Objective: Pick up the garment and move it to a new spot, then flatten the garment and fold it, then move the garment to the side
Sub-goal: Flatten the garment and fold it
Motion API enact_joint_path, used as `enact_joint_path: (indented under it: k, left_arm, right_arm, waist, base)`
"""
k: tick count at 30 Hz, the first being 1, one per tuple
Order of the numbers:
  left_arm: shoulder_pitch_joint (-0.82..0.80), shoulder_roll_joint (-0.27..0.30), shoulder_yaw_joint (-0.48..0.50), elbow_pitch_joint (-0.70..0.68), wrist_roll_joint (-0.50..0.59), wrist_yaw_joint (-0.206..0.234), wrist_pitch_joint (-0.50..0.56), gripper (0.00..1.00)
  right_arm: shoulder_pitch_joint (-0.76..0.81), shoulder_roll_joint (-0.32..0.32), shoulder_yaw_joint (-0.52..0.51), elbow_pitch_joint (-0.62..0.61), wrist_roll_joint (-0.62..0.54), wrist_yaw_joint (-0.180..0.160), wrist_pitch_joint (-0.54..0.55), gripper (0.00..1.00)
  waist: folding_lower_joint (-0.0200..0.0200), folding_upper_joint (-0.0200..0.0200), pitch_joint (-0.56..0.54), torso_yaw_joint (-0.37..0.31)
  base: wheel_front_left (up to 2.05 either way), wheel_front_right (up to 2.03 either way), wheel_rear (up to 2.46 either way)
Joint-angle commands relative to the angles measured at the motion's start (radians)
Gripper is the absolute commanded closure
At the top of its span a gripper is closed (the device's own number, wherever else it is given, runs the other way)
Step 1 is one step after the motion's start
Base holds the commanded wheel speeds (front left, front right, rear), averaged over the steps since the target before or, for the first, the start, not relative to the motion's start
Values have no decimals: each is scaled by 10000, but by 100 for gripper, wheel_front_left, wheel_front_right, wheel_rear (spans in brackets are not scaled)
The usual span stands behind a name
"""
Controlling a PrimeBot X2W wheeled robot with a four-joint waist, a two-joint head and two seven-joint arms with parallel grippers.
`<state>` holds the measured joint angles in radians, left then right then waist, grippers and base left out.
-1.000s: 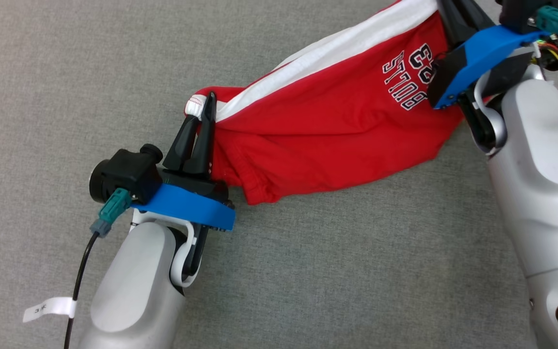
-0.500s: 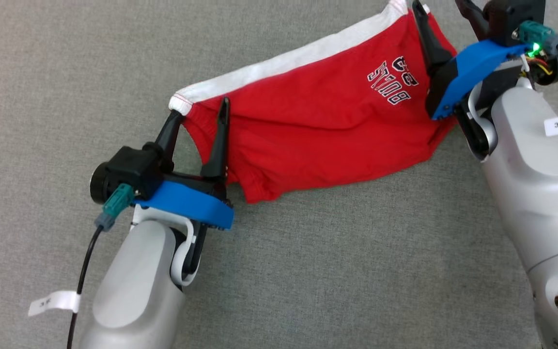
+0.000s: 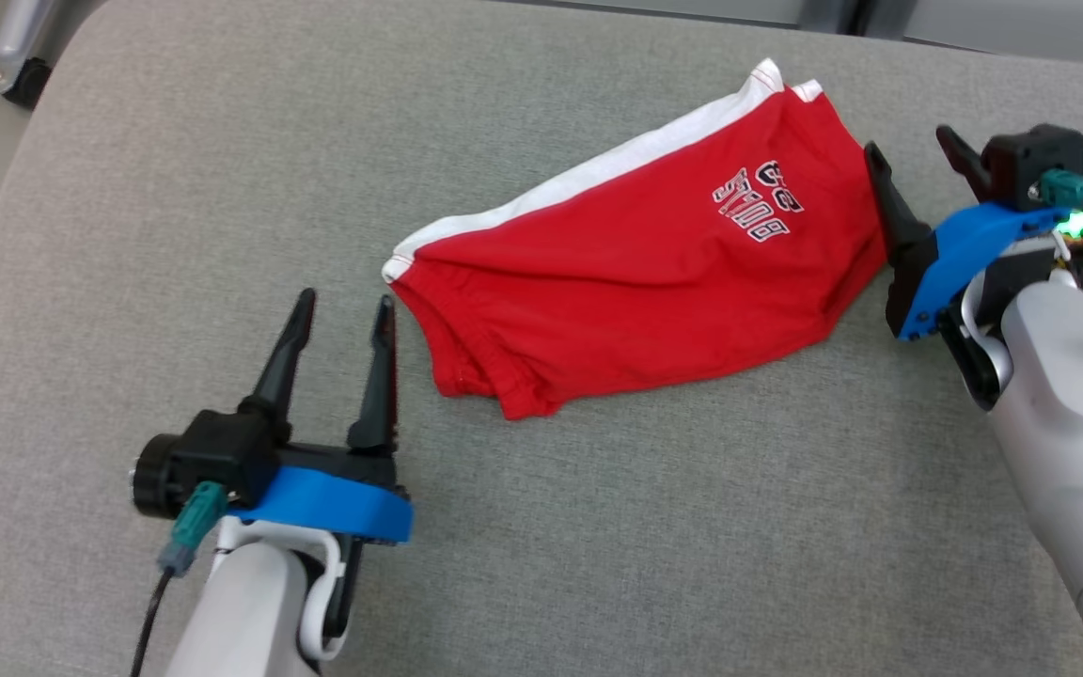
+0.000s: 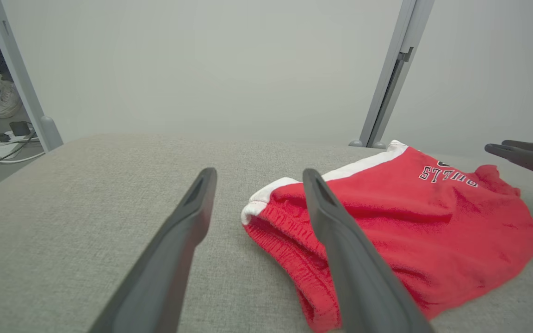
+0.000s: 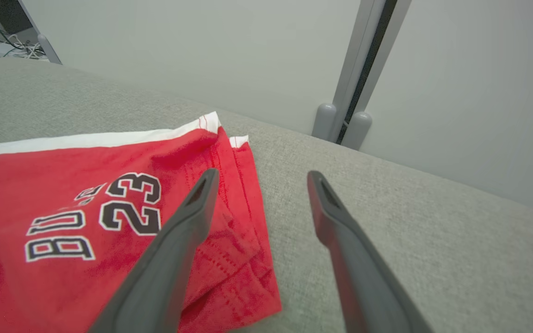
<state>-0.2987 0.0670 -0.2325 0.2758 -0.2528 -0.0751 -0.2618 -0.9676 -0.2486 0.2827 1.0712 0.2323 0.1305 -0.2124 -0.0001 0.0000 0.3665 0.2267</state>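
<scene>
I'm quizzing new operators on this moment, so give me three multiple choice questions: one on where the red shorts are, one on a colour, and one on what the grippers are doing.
1. Where is the red garment?
A. Hanging from one gripper
B. Lying on the grey cushion, between the left gripper and the right gripper
C. On the floor

2. What colour is the band along its far edge?
A. Blue
B. Yellow
C. White

3. How do the grippers stand?
A. Both open, holding nothing
B. Both shut on cloth
C. Left shut, right open

Answers:
1. B: the head view shows it resting on the cushion with a gripper off each end.
2. C: a white strip borders the red cloth.
3. A: each wrist view shows spread fingers gripping nothing.
</scene>
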Motion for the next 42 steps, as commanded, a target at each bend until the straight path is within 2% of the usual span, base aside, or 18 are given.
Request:
enact_joint_path:
  k: [1,14,22,23,24,25,34,42]
  left_arm:
    - [267,159,279,-233,131,127,-43,0]
    - [755,-3,1651,-1518,425,586,-36,0]
    - [868,-147,1897,-1806,562,674,-36,0]
    - [867,-153,1897,-1821,582,681,-36,0]
    - [858,-160,1898,-1824,593,689,-36,0]
    - [844,-165,1903,-1819,598,696,-36,0]
    - [829,-171,1779,-1681,555,664,-36,0]
    - [1178,-172,1909,-1519,792,568,-36,0]
  right_arm:
    - [259,-86,65,109,110,6,-46,0]
    - [454,-342,247,838,295,6,259,0]
    - [519,-179,419,1260,394,6,562,0]
    - [548,-148,452,1287,431,6,601,13]
    - [566,-132,501,1297,446,6,628,60]
    - [590,-86,546,1255,510,6,578,100]
    - [826,47,650,846,1067,5,-56,100]
    - [2140,229,341,-262,1830,5,-495,100]
  waist:
    - [1,0,-72,121]
    - [1,0,-97,464]
    - [1,0,-44,539]
    - [1,0,-40,541]
    - [1,0,-37,536]
    - [1,0,-37,523]
    - [1,0,-336,96]
    - [1,0,-972,-618]
  base:
    - [0,0,0]
    - [0,0,0]
    - [0,0,0]
    - [0,0,0]
    - [0,0,0]
    - [0,0,0]
    - [0,0,0]
    - [0,0,0]
